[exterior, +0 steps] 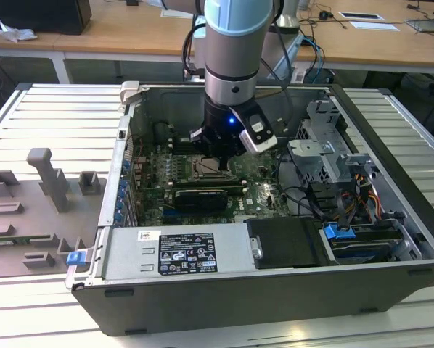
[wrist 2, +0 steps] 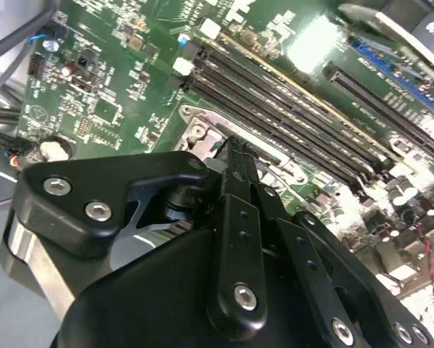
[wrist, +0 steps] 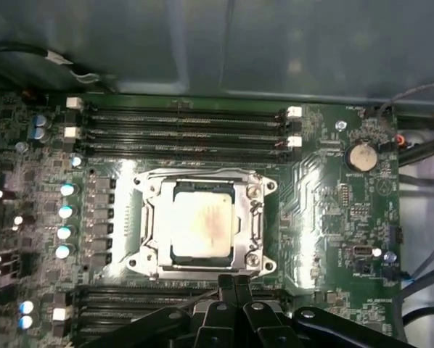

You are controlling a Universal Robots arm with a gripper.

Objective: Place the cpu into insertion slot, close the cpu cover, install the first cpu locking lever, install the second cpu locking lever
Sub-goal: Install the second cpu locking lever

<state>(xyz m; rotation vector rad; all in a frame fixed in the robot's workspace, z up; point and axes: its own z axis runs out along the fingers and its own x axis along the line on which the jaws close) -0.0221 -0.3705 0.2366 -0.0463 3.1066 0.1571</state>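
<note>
The cpu (wrist: 202, 225), a pale square chip, lies flat in the insertion slot (exterior: 209, 169) on the green motherboard. The cpu cover (wrist: 148, 217), a silvery frame, is folded down around it, and the chip's top shows through the opening. My gripper (wrist: 235, 278) stands at one edge of the socket with its black fingers pressed together and nothing visibly between them. In the second wrist view the gripper (wrist 2: 235, 145) has its tip right at the cover's (wrist 2: 202, 130) corner. A thin rod (wrist: 199, 296) runs beside the fingertips. In the exterior view the gripper (exterior: 215, 161) hangs just over the socket.
Long black memory slots (wrist: 181, 123) flank the socket on two sides, with a coin battery (wrist: 361, 155) nearby. The open case holds a drive cage (exterior: 326, 145), loose cables (exterior: 311, 196) and a power supply (exterior: 173, 254). A grey fixture (exterior: 50, 181) stands outside, at the exterior view's left.
</note>
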